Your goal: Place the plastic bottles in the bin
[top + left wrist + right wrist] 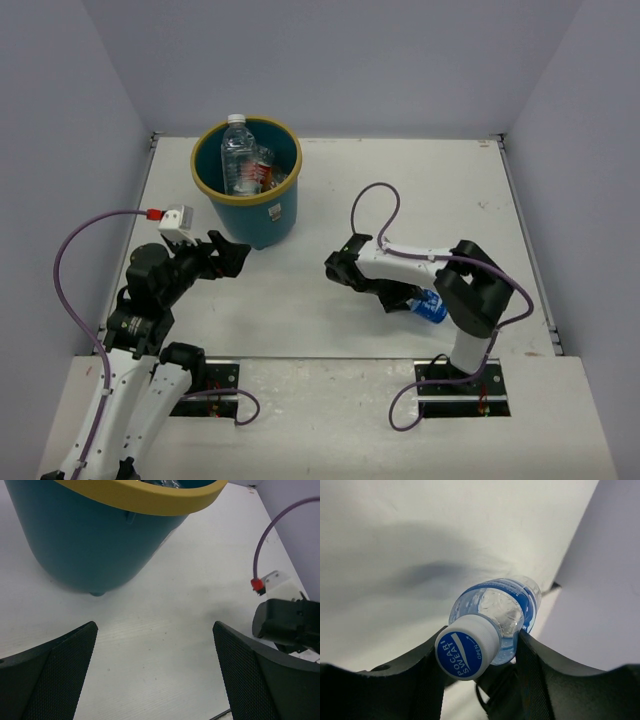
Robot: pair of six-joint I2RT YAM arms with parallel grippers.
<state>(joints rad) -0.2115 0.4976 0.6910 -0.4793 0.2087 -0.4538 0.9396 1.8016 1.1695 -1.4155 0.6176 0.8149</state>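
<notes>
My right end effector [482,657] is clenched on the blue-labelled bottle [495,610], low at the counter's [420,190] near right. Next, I judge, comes a carry to the bin [262,218], beside my released left end effector [155,667].

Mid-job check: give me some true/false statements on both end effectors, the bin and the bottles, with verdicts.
1. The right end effector is closed on a blue-labelled bottle. True.
2. The left end effector holds a bottle. False: it is open and empty, next to the bin.
3. The bin lies tipped on its side. False: it stands upright.
4. The bin already holds bottles, including a clear bottle and a red-labelled bottle. True.
5. The blue-labelled bottle has lost its cap. False: the white and blue cap is on.
</notes>
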